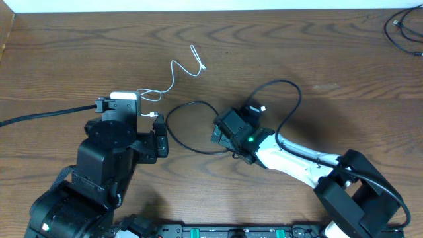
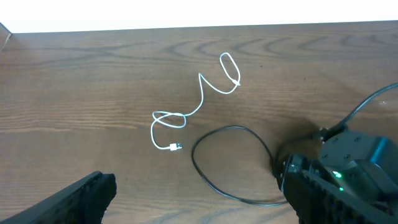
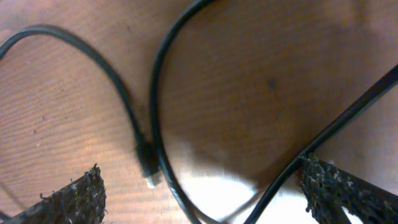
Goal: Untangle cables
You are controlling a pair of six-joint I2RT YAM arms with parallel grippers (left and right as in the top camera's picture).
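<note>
— Left pincer (image 2: 199,186)?
— Wide open. Holding nothing. Up above the brown table (image 1: 317,53).
— Right pincer (image 3: 202,180)?
— Wide open too. Down low, with the black cable (image 3: 155,93) and its little plug (image 3: 149,177) lying in the gap. No squeeze on it.
— And the white cable (image 2: 199,106)?
— Lying all curly on the table, in front of the left pincer. Close to the black loop, not touching it.

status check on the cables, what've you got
left gripper open, empty. right gripper open, low over black cable. white cable lies apart, looped on itself. nothing blocking.
</note>
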